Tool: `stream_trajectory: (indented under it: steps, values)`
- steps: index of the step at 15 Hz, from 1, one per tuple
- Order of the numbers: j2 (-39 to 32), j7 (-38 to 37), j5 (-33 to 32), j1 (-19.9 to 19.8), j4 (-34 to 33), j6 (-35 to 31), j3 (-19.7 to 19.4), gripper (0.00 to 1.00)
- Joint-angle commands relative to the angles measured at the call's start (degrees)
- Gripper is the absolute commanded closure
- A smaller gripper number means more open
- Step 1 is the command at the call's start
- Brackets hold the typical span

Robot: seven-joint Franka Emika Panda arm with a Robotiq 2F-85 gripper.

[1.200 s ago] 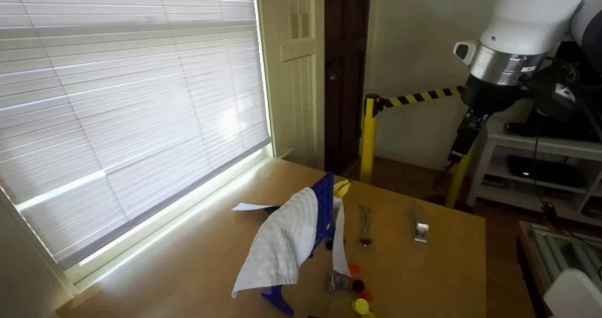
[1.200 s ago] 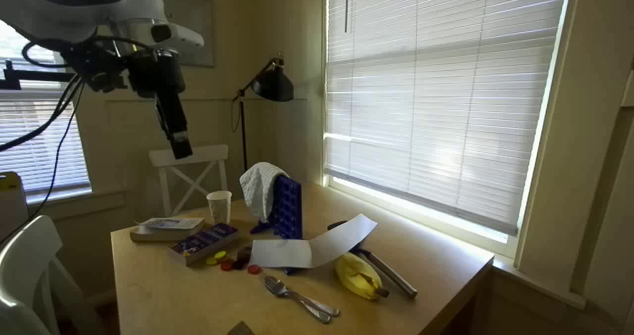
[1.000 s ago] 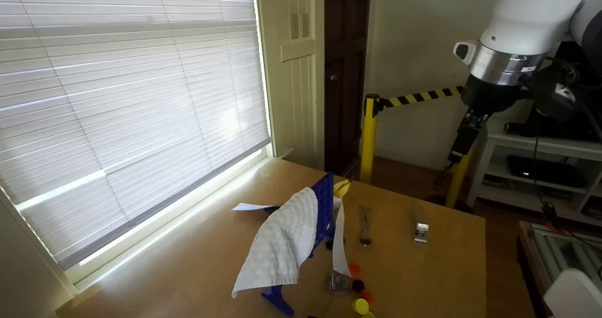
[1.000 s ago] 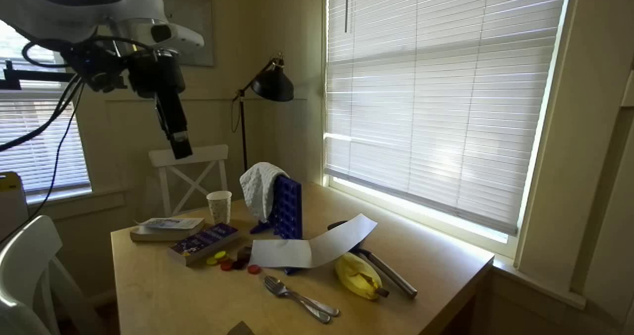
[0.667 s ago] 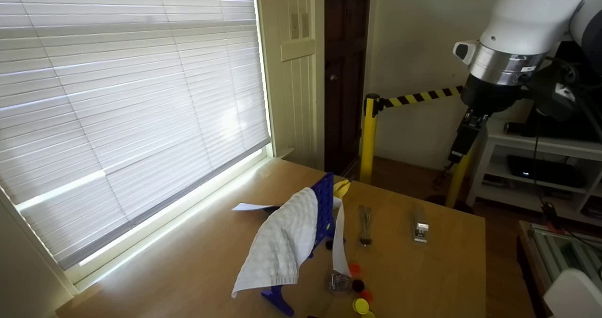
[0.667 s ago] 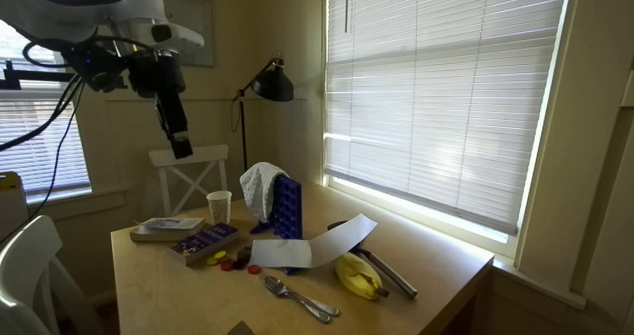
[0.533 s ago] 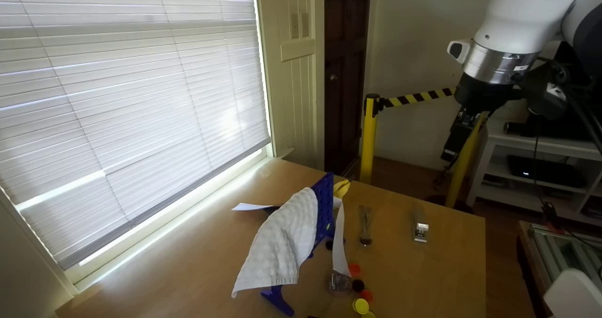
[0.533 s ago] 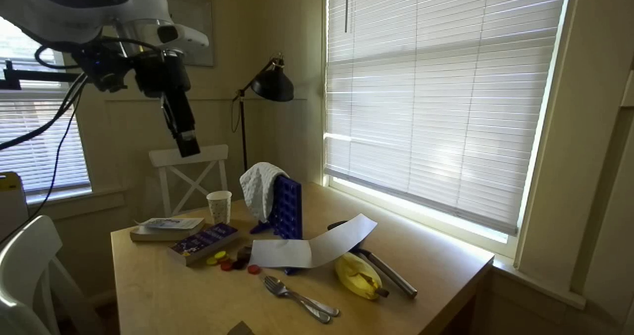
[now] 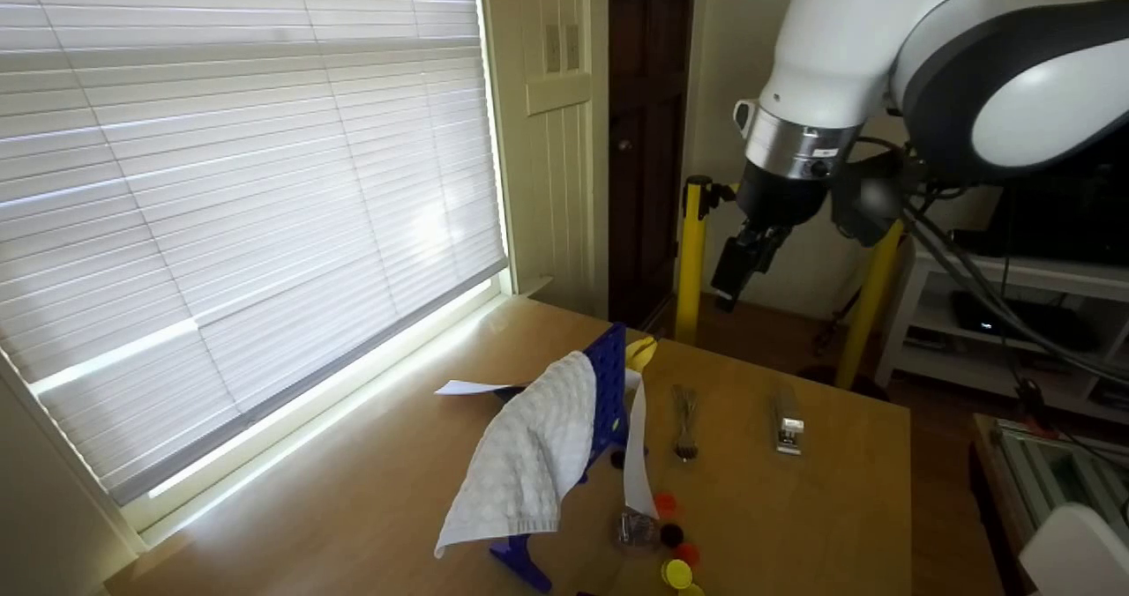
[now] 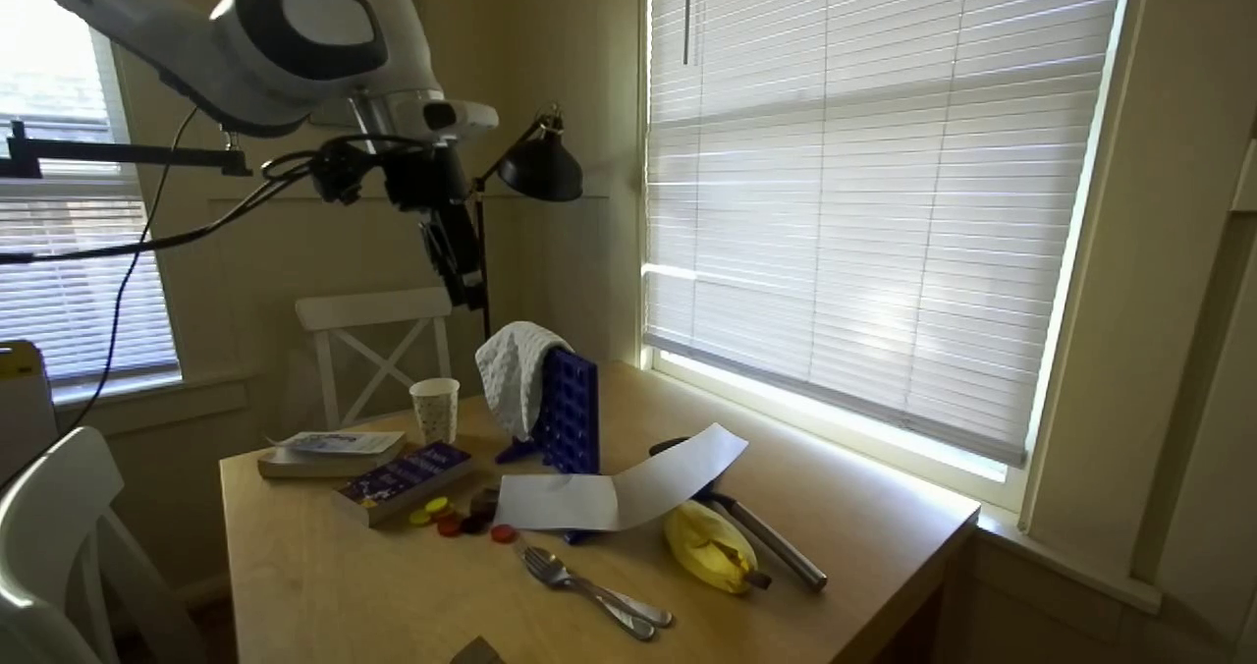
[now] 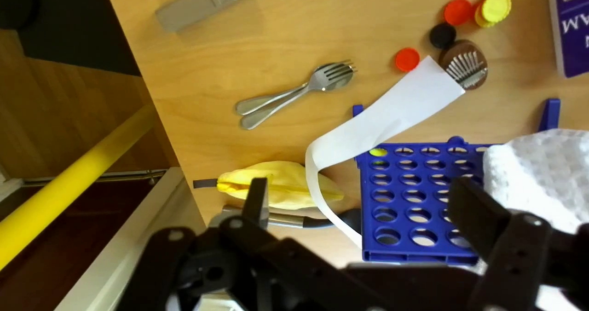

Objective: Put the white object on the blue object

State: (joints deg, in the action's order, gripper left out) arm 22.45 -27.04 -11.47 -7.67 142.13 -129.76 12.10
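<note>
A white cloth [image 9: 520, 473] hangs draped over one end of the upright blue game rack [image 9: 609, 384]. The cloth [image 10: 518, 374] and rack [image 10: 572, 414] show in both exterior views. In the wrist view the cloth [image 11: 543, 173] is at the right, partly behind a finger, and the rack [image 11: 367, 210] is lower centre. A white paper strip [image 11: 386, 115] lies curved beside the rack, also in an exterior view [image 10: 638, 499]. My gripper [image 11: 361, 198] is open with nothing between its fingers. It hangs well above the table, apart from the rack, in both exterior views [image 9: 725, 301] [image 10: 473, 299].
Around the rack lie a yellow banana [image 10: 709, 549], a long-handled utensil [image 10: 771, 541], a fork and spoon [image 10: 594, 590], and coloured discs [image 10: 449, 525]. A purple book [image 10: 405, 482], another book [image 10: 329, 458] and a paper cup [image 10: 435, 411] stand near the table's end. A stapler-like object [image 9: 788, 433] sits near an edge.
The arm and gripper have swung over toward the table and rack, leftward in one exterior view and rightward in the other. The cloth, rack, paper and other objects have not moved.
</note>
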Motion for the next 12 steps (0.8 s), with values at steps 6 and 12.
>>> stream_trajectory:
  steps: [6, 12]
  values:
    - [-18.6, -20.7, -9.5, 2.2, -17.5, 2.4, -0.5, 0.00]
    - [-28.2, -30.5, -18.2, 4.3, -26.3, 5.6, -6.2, 0.00]
